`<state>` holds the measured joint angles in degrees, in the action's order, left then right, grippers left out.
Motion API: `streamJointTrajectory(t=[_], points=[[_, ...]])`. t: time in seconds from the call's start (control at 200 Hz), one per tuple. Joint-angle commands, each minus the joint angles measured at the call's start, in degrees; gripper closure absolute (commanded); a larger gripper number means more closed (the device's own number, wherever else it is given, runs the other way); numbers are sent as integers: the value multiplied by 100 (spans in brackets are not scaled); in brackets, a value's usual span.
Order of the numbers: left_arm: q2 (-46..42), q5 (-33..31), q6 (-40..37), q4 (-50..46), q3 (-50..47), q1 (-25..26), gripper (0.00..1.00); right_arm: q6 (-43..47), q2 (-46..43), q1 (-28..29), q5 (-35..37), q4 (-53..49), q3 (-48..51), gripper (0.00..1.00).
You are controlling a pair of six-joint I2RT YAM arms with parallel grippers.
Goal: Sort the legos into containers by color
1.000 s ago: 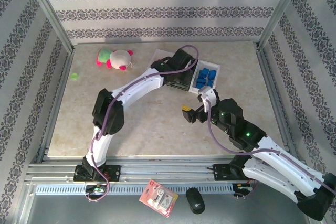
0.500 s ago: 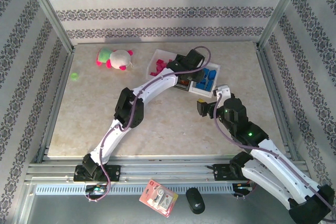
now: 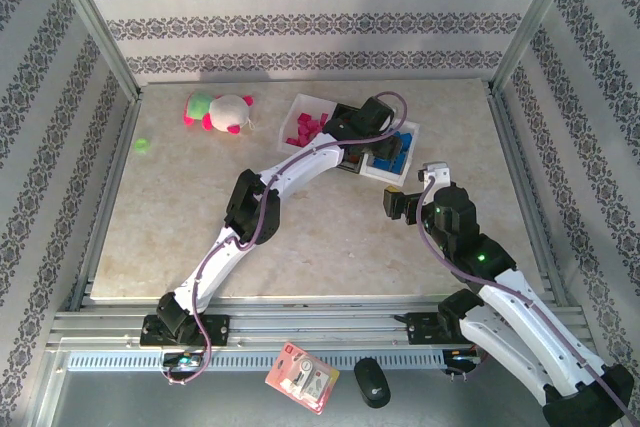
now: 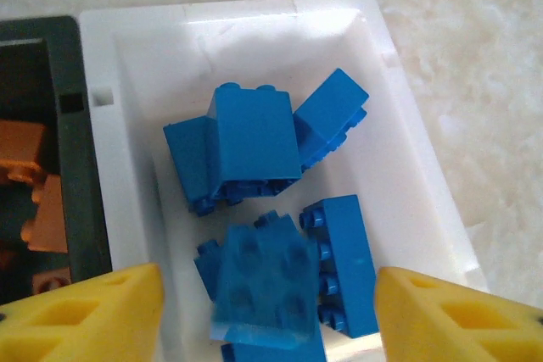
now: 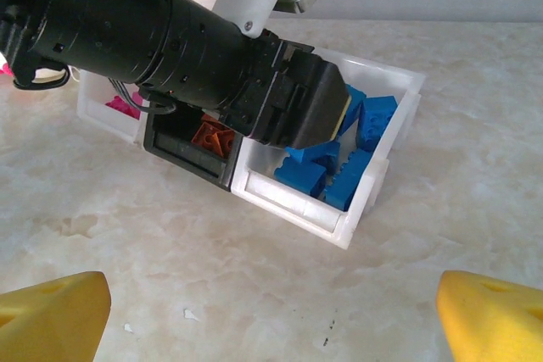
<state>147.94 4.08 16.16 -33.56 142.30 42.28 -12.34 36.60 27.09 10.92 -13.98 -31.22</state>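
**Left claw open over the blue tray, one blue brick loose between its fingers**

I've got the pale stone-pattern bench (image 3: pixel 180 217) with both arms aimed at the far middle. The left arm (image 3: pixel 250 209) stretches long across to the row of trays. The right arm (image 3: pixel 480 257) stops short, near the row's right end. The left claw (image 4: pixel 267 311) hangs right above the right-hand white tray (image 4: pixel 254 10), yellow fingers (image 4: pixel 81 311) well apart, gripping nothing. The right claw (image 5: pixel 271 315) is over bare bench just in front of the trays, spread wide, nothing in it.

Three trays sit side by side, butted together: the left white tray (image 3: pixel 304 99), the black tray (image 4: pixel 85 184) between, then the right-hand white tray. A plush toy (image 3: pixel 222 111), pink and white with green, lies at the far left of the bench, well apart from the trays.

Legos next. Pink bricks (image 3: pixel 303 128) are in the left white tray and orange bricks (image 4: pixel 25 150) in the black tray. Blue bricks (image 4: pixel 250 137) are piled in the right-hand white tray, some tilted on each other. One loose blue brick (image 4: pixel 259 290), studs toward the camera, shows between the left claw's fingers. It is blurred and touches neither finger, and I can't tell if it rests on the pile. A small light-green piece (image 3: pixel 143 145) sits alone near the bench's left edge.
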Motion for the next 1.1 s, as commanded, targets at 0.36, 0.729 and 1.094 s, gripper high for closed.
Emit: streamJointTrajectory(t=[0.36, 0.729, 1.094], points=[[-2093, -270, -412, 761, -1476, 140, 1, -330, -90, -191, -4, 229, 107, 2], [-5722, -1617, -1152, 3447, -6528, 23, 1, -501, -139, -606, 95, 1010, 482, 2], [-9011, -3001, -1945, 4531, -10572, -1281, 1, 477, 1163, -1384, -80, 3030, 977, 2]])
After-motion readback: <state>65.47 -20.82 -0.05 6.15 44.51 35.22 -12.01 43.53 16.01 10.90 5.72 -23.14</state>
